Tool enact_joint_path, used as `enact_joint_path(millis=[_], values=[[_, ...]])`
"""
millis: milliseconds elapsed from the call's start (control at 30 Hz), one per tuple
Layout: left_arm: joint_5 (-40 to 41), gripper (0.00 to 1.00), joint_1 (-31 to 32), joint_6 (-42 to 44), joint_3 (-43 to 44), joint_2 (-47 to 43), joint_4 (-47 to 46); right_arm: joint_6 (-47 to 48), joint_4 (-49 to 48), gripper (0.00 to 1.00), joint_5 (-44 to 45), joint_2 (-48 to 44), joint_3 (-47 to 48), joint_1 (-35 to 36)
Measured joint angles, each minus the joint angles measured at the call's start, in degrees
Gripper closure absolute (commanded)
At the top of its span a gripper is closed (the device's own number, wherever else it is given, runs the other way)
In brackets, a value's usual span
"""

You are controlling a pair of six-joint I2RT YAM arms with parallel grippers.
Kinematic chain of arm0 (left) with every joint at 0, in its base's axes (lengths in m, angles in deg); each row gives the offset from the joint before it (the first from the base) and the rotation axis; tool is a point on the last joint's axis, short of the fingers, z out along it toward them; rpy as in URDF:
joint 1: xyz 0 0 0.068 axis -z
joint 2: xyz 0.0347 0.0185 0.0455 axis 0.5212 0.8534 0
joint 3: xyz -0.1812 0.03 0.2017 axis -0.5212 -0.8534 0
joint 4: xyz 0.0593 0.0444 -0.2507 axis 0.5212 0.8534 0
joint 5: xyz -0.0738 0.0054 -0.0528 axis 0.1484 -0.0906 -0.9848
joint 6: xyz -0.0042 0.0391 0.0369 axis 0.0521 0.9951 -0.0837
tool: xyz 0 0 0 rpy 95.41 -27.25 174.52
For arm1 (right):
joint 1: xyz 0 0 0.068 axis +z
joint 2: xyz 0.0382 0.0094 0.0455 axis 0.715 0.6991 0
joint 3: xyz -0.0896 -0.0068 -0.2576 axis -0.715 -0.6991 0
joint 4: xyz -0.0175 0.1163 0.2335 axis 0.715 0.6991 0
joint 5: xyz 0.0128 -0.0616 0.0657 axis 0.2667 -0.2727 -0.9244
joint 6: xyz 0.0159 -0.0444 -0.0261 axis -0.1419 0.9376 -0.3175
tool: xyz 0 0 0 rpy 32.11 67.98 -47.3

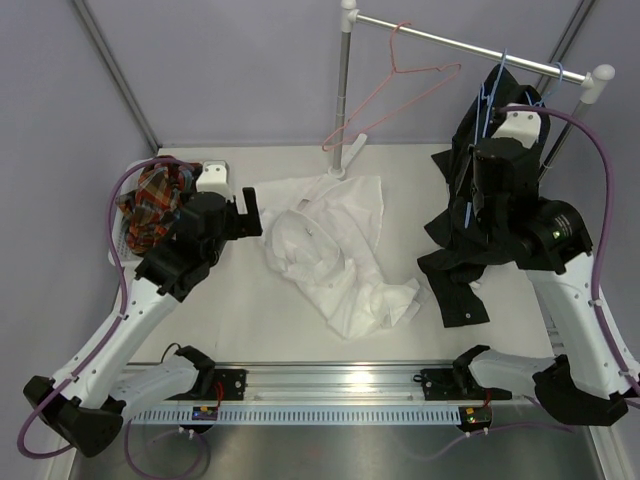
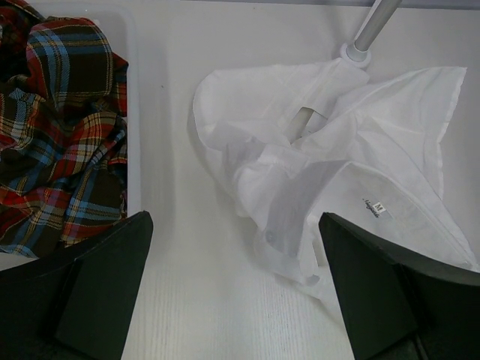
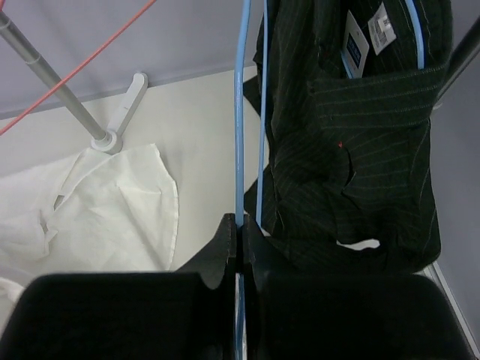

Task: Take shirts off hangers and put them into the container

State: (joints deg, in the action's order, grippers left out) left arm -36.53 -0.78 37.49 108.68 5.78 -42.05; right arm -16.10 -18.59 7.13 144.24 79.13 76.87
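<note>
- The left arm was held well above the table [image 1: 250, 320], wrist pointing forward.
- The left gripper [image 2: 236, 225] stood wide apart and empty, hovering between the container [image 2: 133, 112] that held the plaid shirt [image 2: 67, 135] and the crumpled white shirt [image 2: 337, 172].
- The right arm was raised toward the rail [image 1: 470, 48].
- The right gripper [image 3: 240, 229] was pinched tight on a light blue hanger [image 3: 240, 112], just beside the hanging black shirt [image 3: 360, 150].

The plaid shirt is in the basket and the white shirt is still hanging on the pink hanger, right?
Not quite. The plaid shirt is in the basket, but the white shirt lies crumpled on the table. It is not on the pink hanger, which hangs empty. The top external view shows this.
</note>
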Motion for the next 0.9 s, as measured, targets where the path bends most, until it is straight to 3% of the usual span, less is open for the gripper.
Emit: enact_joint_path(millis=[400, 900], values=[[-1.6, 0.01, -0.8, -0.2, -0.1, 0.0, 0.0, 4.5, -5.7, 1.00, -8.6, 10.1, 8.8, -9.2], [-2.2, 0.01, -0.9, -0.2, -0.6, 0.0, 0.0, 4.9, -7.9, 1.00, -19.5, 14.4, 6.6, -13.4]])
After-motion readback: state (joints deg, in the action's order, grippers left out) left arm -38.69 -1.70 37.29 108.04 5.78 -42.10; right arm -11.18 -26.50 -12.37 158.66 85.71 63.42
